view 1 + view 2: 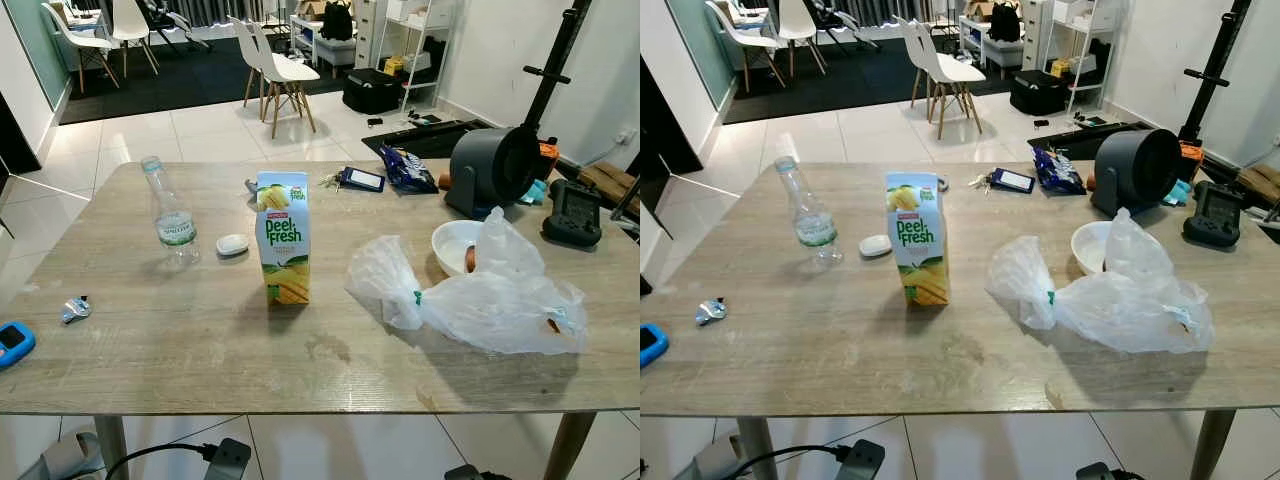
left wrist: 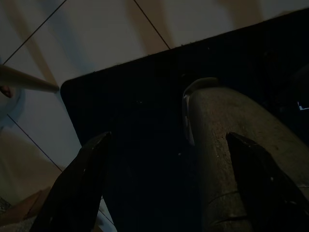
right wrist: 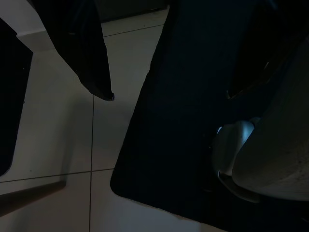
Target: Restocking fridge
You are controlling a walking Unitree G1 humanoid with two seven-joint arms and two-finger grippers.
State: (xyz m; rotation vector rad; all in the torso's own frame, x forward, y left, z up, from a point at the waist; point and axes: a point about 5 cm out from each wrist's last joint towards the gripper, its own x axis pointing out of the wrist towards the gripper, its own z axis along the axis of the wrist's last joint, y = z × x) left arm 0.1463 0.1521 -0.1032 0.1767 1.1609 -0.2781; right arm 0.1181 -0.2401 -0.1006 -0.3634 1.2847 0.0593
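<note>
With both grippers, left [image 2: 169, 183] and right [image 3: 169, 72], hanging spread and empty, we should take the upright carton [image 1: 283, 238] mid-table squarely by its sides.

The near strip of the table [image 1: 200, 370] lay bare in front of me, open for a reach. The juice carton [image 1: 283, 237] stood upright mid-table with free space on every side. To its left the water bottle [image 1: 174, 213] and a small white object [image 1: 232, 244] stood apart, leaving a lane between them and the carton. On my right the crumpled plastic bags [image 1: 480, 295] sprawled over the bowl [image 1: 452, 245], blocking that side. Behind them the dark round appliance [image 1: 492, 166] closed off the far corner, possibly a fan.
</note>
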